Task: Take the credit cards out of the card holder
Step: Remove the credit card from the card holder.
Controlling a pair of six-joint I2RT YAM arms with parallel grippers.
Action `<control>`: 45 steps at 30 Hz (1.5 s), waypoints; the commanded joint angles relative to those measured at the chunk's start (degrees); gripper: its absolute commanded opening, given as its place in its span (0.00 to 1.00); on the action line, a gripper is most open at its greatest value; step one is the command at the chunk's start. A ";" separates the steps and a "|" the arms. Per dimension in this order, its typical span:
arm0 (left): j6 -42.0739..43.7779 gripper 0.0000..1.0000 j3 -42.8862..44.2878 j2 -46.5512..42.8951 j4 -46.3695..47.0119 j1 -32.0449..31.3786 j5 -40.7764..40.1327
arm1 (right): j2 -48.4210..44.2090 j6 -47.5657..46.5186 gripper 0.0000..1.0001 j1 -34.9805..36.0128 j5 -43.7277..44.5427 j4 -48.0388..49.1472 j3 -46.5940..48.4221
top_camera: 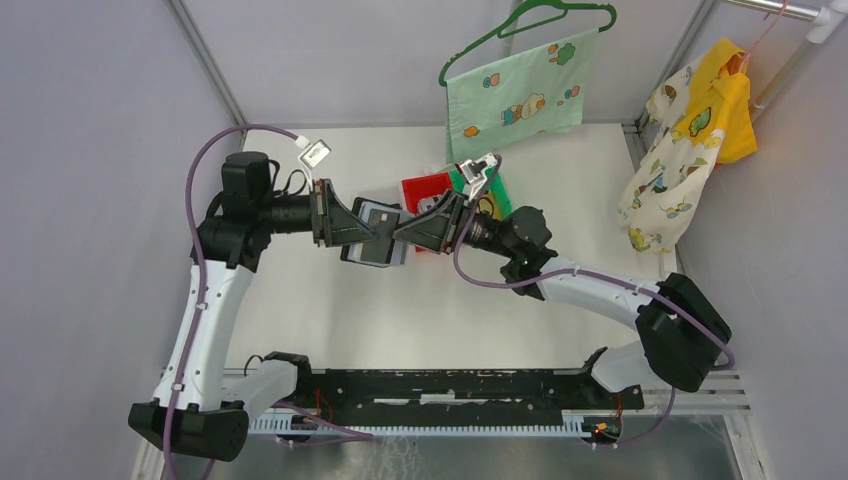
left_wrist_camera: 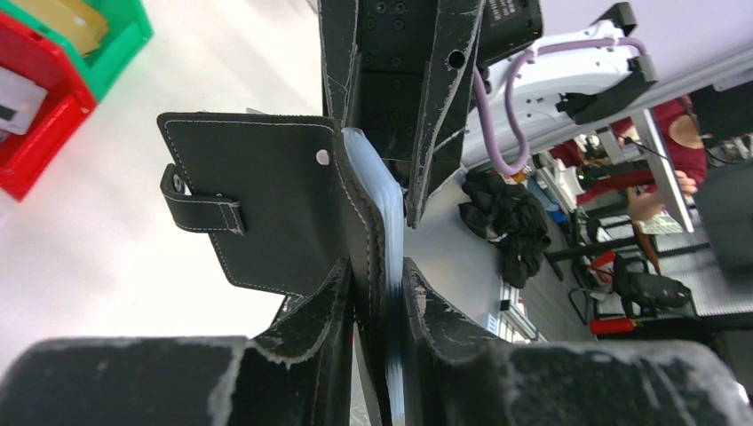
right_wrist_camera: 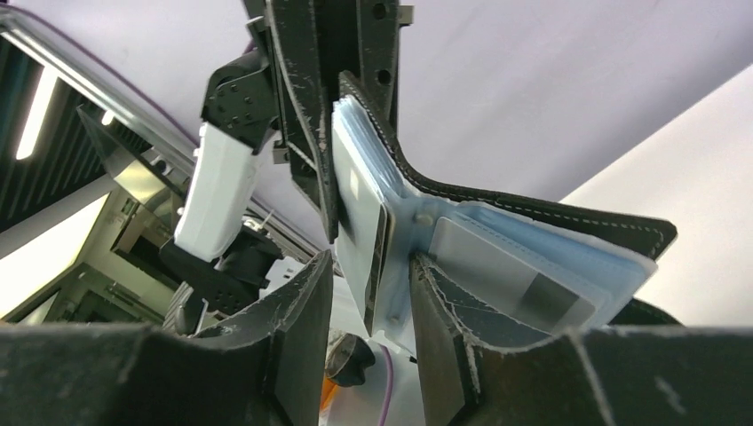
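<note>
The black card holder [top_camera: 378, 238] is held in the air between both grippers, folded open. My left gripper [left_wrist_camera: 382, 293] is shut on its cover and the blue-grey sleeves; the flap with the snap tab [left_wrist_camera: 257, 200] sticks out to the left. My right gripper [right_wrist_camera: 371, 275] is open, its fingers either side of a sleeve holding a credit card [right_wrist_camera: 377, 248], with gaps on both sides. Another whitish card [right_wrist_camera: 515, 280] sits in a sleeve to the right. In the top view the right gripper [top_camera: 410, 232] meets the holder from the right, and the left gripper [top_camera: 352, 232] from the left.
A red bin [top_camera: 425, 190] and a green bin [top_camera: 497, 195] stand just behind the grippers; the red one [left_wrist_camera: 40, 133] holds a white card, the green one [left_wrist_camera: 115, 44] a tan one. A green hanger with cloth [top_camera: 515, 95] and yellow clothing [top_camera: 700, 140] hang at the back.
</note>
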 commanded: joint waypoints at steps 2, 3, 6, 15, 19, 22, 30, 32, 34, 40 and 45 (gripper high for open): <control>1.87 0.07 2.40 -1.79 0.00 -1.33 -0.08 | 2.72 -3.32 0.42 2.14 2.18 -8.73 5.61; 1.87 0.07 2.43 -1.85 0.15 -1.33 -0.73 | 2.90 -3.50 0.41 2.35 2.42 -9.19 5.78; 1.43 0.07 2.37 -2.18 1.17 -1.33 -2.89 | 3.20 -3.44 0.36 2.74 3.59 -10.05 5.77; -1.27 0.11 -0.10 -4.02 5.86 -1.36 -6.30 | 3.81 -4.71 0.03 2.56 4.33 -15.63 8.14; -4.12 0.13 0.26 -2.87 7.33 -1.32 -5.19 | 2.57 -1.07 0.00 0.83 2.30 -7.86 4.81; -7.40 0.13 -0.38 -2.99 10.16 -1.30 -3.16 | 2.43 4.20 0.00 -0.50 0.97 2.29 0.66; -12.43 0.26 -1.52 -2.71 13.38 -1.33 0.76 | 3.73 8.60 0.00 -0.99 -0.39 13.29 -1.90; -12.82 0.26 -1.52 -2.73 13.62 -1.35 0.97 | 3.46 8.15 0.00 -0.97 -0.53 13.34 -2.14; -13.88 0.25 -1.73 -3.08 14.77 -1.33 1.05 | 3.23 7.84 0.00 -0.97 -0.73 13.38 -2.71; -17.31 0.33 -2.05 -3.63 18.67 -1.37 2.09 | 2.93 7.72 0.00 -1.00 -0.39 14.21 -4.86; -19.60 0.24 -3.28 -4.07 21.56 -1.33 1.84 | 2.51 7.93 0.00 -1.01 -0.03 14.58 -5.65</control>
